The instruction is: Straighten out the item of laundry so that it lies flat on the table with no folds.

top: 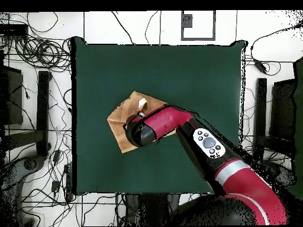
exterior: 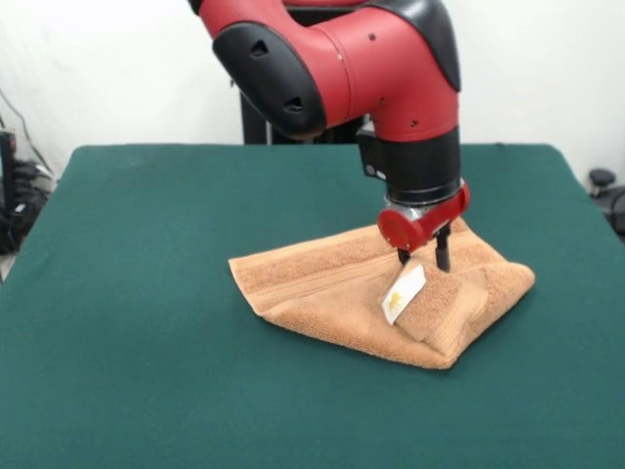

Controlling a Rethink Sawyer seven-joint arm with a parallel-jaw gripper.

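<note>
Green felt covers the tabletop [exterior: 146,293], with tangled cables [top: 41,50] on the floor beyond its edges. Near the tabletop's middle lies my terry towel [exterior: 322,293], folded into a rumpled wedge, long axis slanting across the tabletop, white label [exterior: 403,293] up. My hand [exterior: 423,259] stands over the label, fingers wide open, gripping nothing. From overhead, my arm [top: 177,127] hides part of the towel.

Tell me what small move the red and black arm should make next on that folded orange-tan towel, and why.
Probably lower a little and close on the folded-over corner beside the small white label. The orange-tan terry towel lies doubled on the dark green felt table, and the gripper hangs open just above that flap, its fingertips apart and holding nothing, so grasping the flap would let it be peeled back.
</note>
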